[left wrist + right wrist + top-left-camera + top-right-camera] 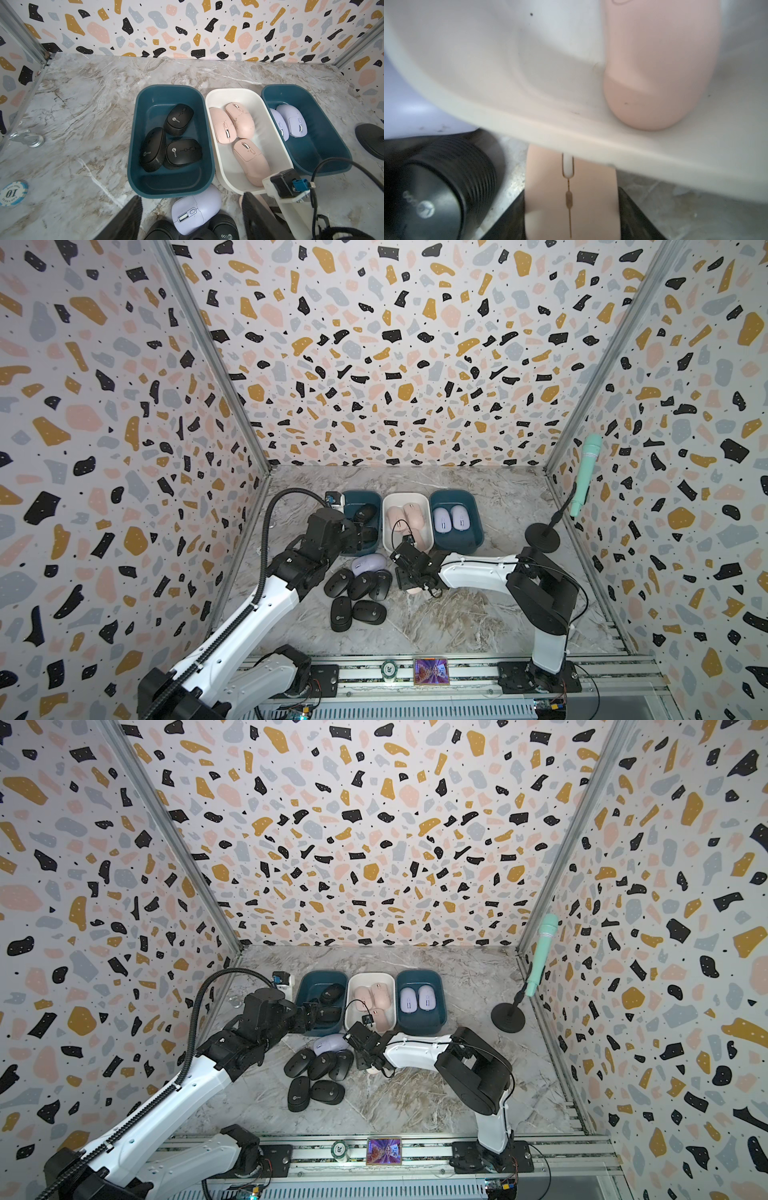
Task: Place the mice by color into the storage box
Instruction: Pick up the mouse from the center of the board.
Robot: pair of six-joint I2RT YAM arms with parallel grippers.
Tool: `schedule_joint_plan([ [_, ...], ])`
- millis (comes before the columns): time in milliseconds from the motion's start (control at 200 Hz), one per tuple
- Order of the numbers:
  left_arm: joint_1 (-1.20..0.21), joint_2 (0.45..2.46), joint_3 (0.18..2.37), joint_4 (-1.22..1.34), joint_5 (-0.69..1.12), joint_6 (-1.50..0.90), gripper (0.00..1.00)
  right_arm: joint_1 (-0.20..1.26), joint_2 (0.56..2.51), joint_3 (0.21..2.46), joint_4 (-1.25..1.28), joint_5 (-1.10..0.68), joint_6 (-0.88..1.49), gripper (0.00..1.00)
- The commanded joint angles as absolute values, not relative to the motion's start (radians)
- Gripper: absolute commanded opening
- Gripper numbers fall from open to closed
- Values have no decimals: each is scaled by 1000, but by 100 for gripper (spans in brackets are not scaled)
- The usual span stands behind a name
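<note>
Three storage boxes stand in a row. The left teal box (131, 158) holds three black mice (178, 119). Three pink mice (241, 120) lie in the white box (211, 133), and two lavender mice (293, 120) in the right teal box (332, 133). Several black mice (360, 585) and one lavender mouse (369, 563) lie loose in front of the boxes. My left gripper (192, 218) hangs open above the loose lavender mouse (195, 209). My right gripper (572, 216) is closing on a pink mouse (571, 197) just before the white box's rim (571, 133); in a top view only this pink mouse's edge (415, 590) shows.
A mint microphone (586, 472) on a black stand (542, 536) sits at the right wall. A metal ring (31, 139) and a poker chip (12, 193) lie left of the boxes. Another chip (388, 667) and a small picture card (431, 671) rest on the front rail.
</note>
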State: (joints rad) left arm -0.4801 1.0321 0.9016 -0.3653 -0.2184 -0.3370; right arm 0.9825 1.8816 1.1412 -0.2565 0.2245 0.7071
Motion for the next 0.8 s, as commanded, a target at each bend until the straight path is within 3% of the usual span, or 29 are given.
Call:
schedule_joint_plan([
  [0,-483,1035,942,-351,-222,-334,75,978,1843,1119,-259,216,696,61],
  [791,-483,1147,914,-368,-121,-283,74,942,1515,1057,-329,197,640,58],
])
